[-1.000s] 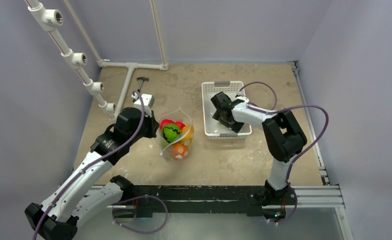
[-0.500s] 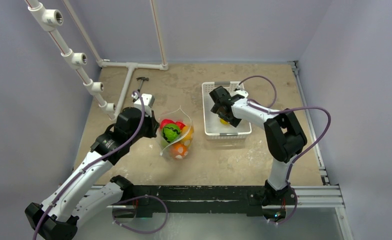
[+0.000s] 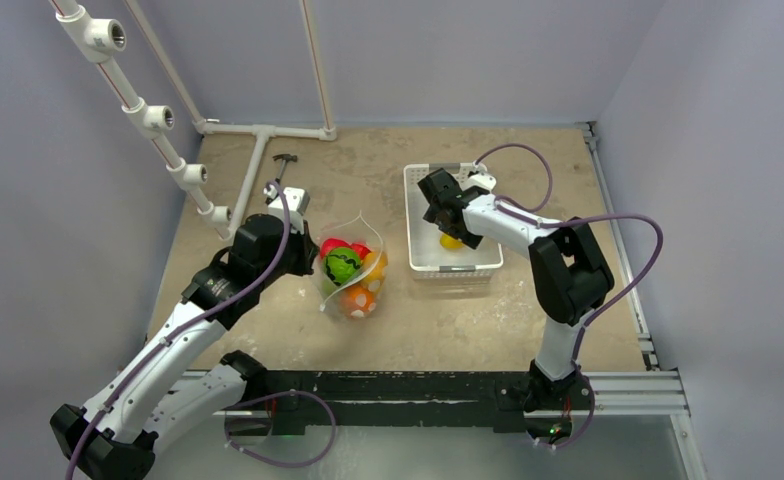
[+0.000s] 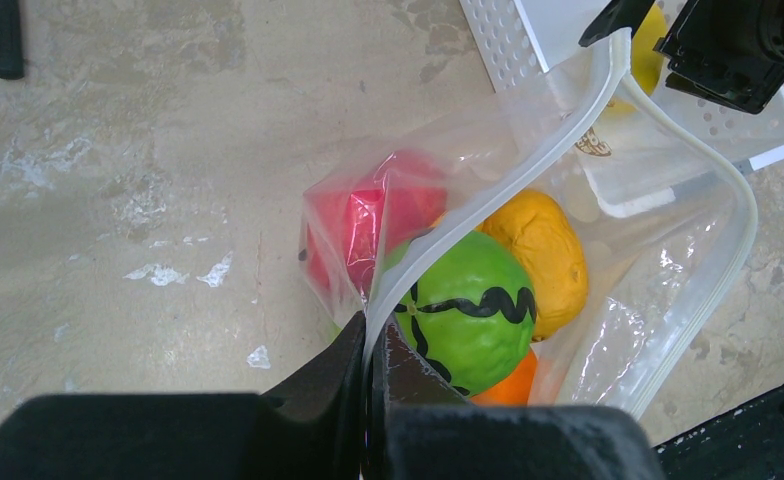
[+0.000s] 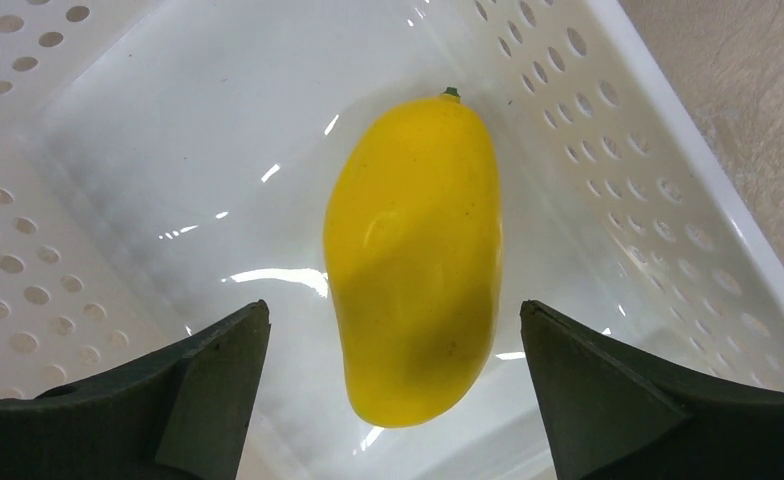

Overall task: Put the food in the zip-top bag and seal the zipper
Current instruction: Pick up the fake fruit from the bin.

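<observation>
Low in the left wrist view, the left gripper [image 4: 368,345] is pinched shut on the zipper [image 4: 528,170] of the bag [image 4: 633,330], propping its mouth open; that thin strip could slip free and the bag slump. Farther off, the right gripper [image 5: 393,312] hangs wide open astride a yellow fruit [image 5: 413,250] in the basket [image 5: 668,180]; glossy, it may squirt away.

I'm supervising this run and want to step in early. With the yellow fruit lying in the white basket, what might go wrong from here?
The glossy yellow mango-shaped toy lies beneath the right gripper's open jaws in the white perforated basket; it may squirt out as they close.
The left gripper pinches only the thin zipper strip of the clear plastic bag; a slip could collapse its mouth.
</observation>
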Motion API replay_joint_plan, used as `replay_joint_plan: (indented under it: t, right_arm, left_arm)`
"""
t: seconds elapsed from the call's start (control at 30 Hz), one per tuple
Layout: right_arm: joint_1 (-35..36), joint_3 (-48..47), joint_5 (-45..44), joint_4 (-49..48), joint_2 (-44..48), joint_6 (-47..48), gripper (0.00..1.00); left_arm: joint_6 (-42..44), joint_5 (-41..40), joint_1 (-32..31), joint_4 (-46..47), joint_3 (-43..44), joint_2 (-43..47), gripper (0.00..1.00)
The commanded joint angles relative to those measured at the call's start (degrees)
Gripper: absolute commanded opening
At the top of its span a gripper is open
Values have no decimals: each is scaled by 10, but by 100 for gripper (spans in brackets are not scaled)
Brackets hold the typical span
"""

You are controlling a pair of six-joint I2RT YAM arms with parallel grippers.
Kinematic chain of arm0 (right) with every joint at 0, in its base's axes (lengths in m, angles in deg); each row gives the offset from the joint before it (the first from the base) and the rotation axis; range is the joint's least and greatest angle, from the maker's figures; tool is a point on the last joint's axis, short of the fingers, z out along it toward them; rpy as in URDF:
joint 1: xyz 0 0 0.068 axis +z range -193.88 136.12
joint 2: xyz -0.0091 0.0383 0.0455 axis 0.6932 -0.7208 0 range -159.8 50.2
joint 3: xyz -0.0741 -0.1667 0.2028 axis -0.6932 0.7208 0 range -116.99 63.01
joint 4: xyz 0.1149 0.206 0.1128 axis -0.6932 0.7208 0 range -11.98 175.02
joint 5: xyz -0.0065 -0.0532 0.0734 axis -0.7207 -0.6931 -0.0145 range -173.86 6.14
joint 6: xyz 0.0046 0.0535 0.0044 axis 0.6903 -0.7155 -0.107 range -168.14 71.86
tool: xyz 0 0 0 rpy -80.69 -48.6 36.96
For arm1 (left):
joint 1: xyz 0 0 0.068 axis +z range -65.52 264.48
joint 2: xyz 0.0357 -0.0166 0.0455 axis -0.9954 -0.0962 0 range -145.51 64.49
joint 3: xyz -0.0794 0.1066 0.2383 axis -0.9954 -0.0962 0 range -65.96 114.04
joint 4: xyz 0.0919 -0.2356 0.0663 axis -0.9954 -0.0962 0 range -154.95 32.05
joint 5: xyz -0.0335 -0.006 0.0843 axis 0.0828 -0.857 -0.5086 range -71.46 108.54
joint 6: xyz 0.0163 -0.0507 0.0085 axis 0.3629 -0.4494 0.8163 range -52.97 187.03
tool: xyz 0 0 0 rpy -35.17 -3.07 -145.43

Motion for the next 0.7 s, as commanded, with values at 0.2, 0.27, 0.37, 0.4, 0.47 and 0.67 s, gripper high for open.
replay_joint_plan:
  t: [0.2,0.27,0.37,0.4,0.47,0.67]
  right_arm:
    - [-8,8,-25,-31,-19,29,90]
    - [-10,10,-25,-37,-25,31,88]
    - [-14,14,-25,-46,-30,36,82]
    - [-16,16,-24,-48,-33,37,79]
    - [-18,17,-27,-48,-34,35,70]
    - [-19,22,-35,-39,-19,29,43]
  left_arm:
    - [4,3,3,17,0,-2,0]
    - [4,2,3,17,0,-2,0]
    - [4,2,3,16,0,-3,0]
    - [4,2,4,17,0,-3,0]
    - [4,2,3,17,0,-3,0]
    - [3,2,4,16,0,-6,0]
